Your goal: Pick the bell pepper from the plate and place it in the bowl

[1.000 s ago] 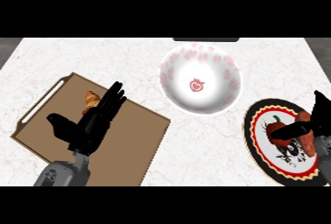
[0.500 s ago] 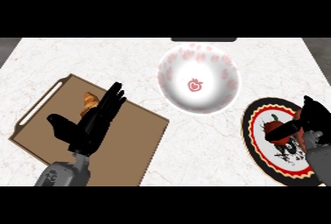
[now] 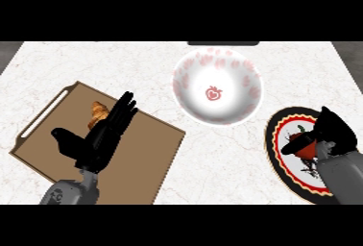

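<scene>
The red bell pepper [image 3: 306,151] lies on the round plate [image 3: 281,166], which has a black rim and a red ring, at the right edge. My right hand [image 3: 332,132] is on top of the pepper. Its thumb [image 3: 296,143] crosses the pepper's front, its fingers curl over the far side, and most of the pepper is hidden. The white bowl [image 3: 216,89] with red markings stands up and to the left of the plate, with nothing in it. My left hand [image 3: 99,137] rests open, fingers up, over the cutting board.
A brown cutting board [image 3: 145,161] with a handle slot lies at the left. On it, an orange-brown food item [image 3: 98,113] sits just behind my left hand. Marble counter shows between the board, bowl and plate.
My right hand has moved left over the plate, and its thumb has closed across the pepper. The left hand has not moved.
</scene>
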Robot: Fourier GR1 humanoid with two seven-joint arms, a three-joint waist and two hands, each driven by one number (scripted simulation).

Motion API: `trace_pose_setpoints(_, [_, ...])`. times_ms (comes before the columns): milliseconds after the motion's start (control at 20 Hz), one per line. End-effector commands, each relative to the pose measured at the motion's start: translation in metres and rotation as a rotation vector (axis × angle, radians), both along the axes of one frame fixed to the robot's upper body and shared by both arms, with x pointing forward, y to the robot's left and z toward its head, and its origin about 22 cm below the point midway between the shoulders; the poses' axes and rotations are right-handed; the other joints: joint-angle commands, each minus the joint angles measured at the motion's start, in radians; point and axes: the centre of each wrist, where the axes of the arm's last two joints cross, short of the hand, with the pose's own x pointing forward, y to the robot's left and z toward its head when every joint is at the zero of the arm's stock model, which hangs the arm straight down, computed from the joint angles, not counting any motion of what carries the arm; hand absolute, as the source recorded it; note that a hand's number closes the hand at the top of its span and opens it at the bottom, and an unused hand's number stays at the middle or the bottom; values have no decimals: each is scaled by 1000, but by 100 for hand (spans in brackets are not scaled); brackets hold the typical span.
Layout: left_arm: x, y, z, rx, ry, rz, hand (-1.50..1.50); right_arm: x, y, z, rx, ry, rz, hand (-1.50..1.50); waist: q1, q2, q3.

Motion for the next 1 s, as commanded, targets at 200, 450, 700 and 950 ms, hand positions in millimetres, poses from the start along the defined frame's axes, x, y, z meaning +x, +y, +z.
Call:
trace_pose_setpoints(200, [-1,-4,-10,0,13,0,0,12,14,10,-26,95,-199,-150,-9,1,0])
trace_pose_setpoints(450, [3,6,12,3,-2,1,0,-4,17,-24,-47,91,-213,-150,-4,1,2])
trace_pose_setpoints(700, [-1,3,3,15,3,-5,0,3,2,-18,-46,85,-233,-150,-2,2,2])
trace_pose_setpoints(950, [-11,-4,-8,6,12,-18,0,19,4,-24,-59,70,-231,-150,7,4,3])
